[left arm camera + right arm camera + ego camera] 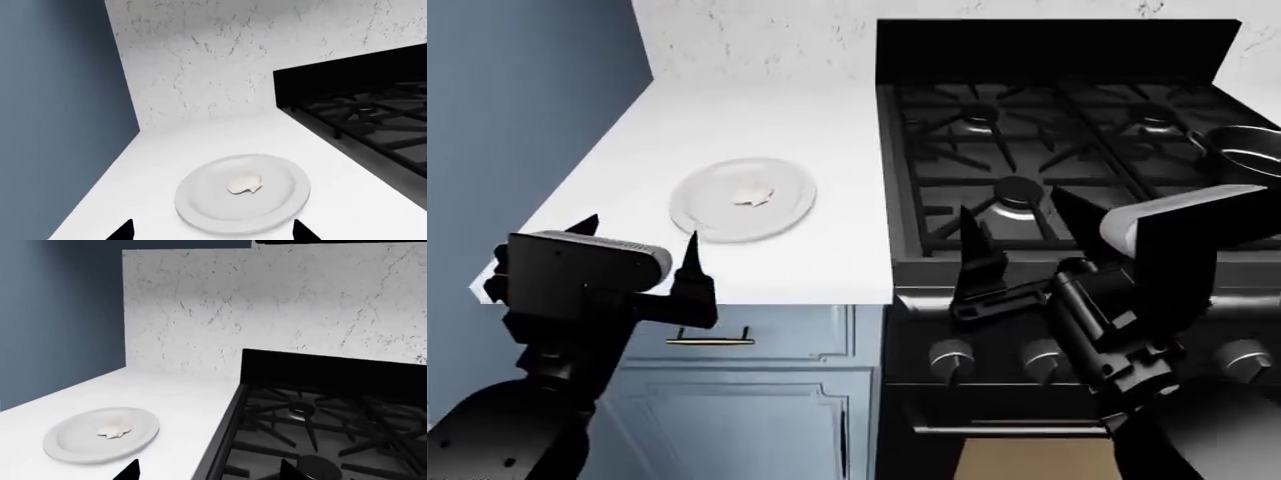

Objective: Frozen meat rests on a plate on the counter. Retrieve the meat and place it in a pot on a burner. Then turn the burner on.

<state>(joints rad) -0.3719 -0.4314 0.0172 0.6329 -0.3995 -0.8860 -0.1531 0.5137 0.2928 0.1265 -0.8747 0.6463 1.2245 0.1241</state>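
Note:
The frozen meat (751, 194), a small cream ridged lump, lies on the white plate (707, 222) on the white counter (761, 120). It also shows in the left wrist view (245, 184) on the plate (200, 210) and in the right wrist view (114, 431). My left gripper (641, 232) is open and empty, hovering near the counter's front edge, just short of the plate (213, 231). My right gripper (1014, 208) is open and empty, just short of the stove's front-left burner (1014, 190). The black pot (1244, 150) sits at the stove's right edge, partly cut off.
A blue wall (521, 100) bounds the counter on the left and a speckled white wall (761, 40) stands behind it. Black grates (1054, 130) cover the stove. Silver knobs (950, 355) line the stove front. Pale blue cabinets (761, 400) sit below the counter.

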